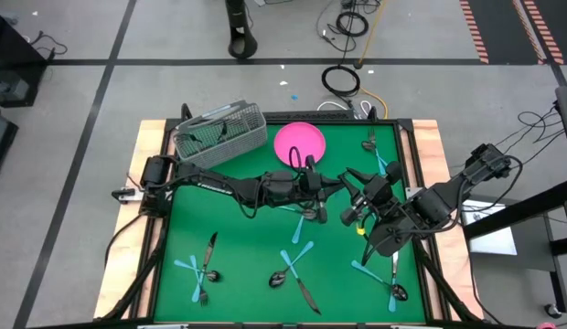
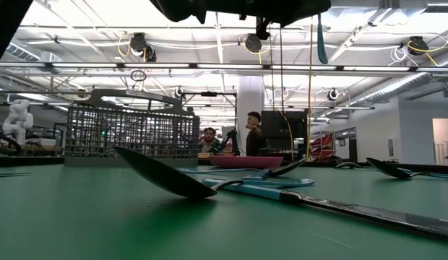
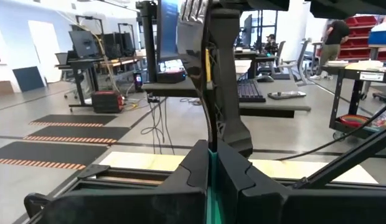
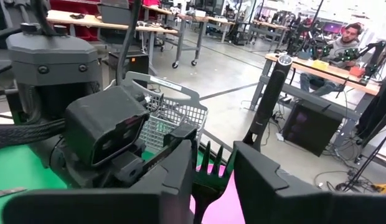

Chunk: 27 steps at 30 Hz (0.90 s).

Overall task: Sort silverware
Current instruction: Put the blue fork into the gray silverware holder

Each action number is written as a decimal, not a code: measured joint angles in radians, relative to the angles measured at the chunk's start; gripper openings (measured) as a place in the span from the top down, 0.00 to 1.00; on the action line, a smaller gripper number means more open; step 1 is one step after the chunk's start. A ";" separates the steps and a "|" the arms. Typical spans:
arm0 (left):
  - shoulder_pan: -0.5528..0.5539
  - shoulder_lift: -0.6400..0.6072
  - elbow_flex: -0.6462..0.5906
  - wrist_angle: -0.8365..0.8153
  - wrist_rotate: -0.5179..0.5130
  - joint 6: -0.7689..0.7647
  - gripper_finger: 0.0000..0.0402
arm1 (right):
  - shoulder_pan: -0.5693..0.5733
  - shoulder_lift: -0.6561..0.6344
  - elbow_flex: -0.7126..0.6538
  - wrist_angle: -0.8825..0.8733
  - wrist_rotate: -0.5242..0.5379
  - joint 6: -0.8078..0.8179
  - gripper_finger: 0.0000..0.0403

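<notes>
Was hard to tell the left gripper [image 1: 313,194] from the right gripper [image 1: 355,203] from above, bunched close over the middle of the green table [image 1: 247,228]. Saw only dark arm parts, cut off, and a blue handle at the top of the low view. Found the left gripper pinched tight on a thin blue-handled piece [image 3: 210,193], its dark fork head in plain sight above the fingers [image 3: 233,180]. Found the right gripper narrowly open around the dark fork [image 4: 209,177] with prongs up and handle hidden. Saw the other silverware [image 1: 203,270] lying spread over the table, near the pink plate [image 1: 299,143] and wire basket [image 1: 219,132].
</notes>
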<state>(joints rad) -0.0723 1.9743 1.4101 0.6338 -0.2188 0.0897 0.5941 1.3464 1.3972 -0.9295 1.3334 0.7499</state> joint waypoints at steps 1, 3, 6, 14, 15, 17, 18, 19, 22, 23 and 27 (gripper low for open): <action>0.000 0.000 0.000 0.000 0.000 0.002 0.99 | 0.000 0.000 0.000 0.002 0.000 0.000 0.74; 0.000 0.000 0.000 0.000 0.000 0.003 0.99 | 0.000 0.000 0.000 0.008 0.000 -0.003 0.68; 0.004 0.000 0.000 0.000 -0.012 0.003 0.99 | 0.001 0.000 0.000 0.007 -0.009 -0.008 0.56; 0.044 -0.010 0.000 -0.058 -0.020 0.001 1.00 | 0.009 -0.060 0.000 -0.010 -0.195 -0.031 0.36; 0.051 -0.017 0.000 -0.083 -0.022 0.000 1.00 | 0.012 -0.070 0.000 -0.013 -0.215 -0.031 0.35; 0.065 -0.026 -0.001 -0.138 -0.029 0.002 1.00 | 0.020 -0.088 0.000 -0.035 -0.252 -0.016 0.34; 0.071 -0.032 -0.001 -0.158 -0.034 0.002 1.00 | 0.025 -0.096 0.000 -0.054 -0.265 0.000 0.34; 0.076 -0.046 -0.002 -0.197 -0.038 0.003 1.00 | 0.031 -0.101 0.000 -0.079 -0.272 0.020 0.34; 0.094 -0.089 -0.003 -0.272 -0.044 0.020 1.00 | 0.047 -0.105 0.000 -0.184 -0.278 0.110 0.35; 0.102 -0.110 -0.003 -0.312 -0.044 0.026 1.00 | 0.053 -0.104 0.000 -0.227 -0.280 0.150 0.35; 0.137 -0.203 -0.022 -0.394 -0.037 0.028 1.00 | 0.068 -0.091 -0.022 -0.356 -0.265 0.300 0.35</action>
<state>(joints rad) 0.0648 1.7713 1.3881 0.2402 -0.2556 0.1177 0.6625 1.2558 1.3750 -1.2855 1.0680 1.0495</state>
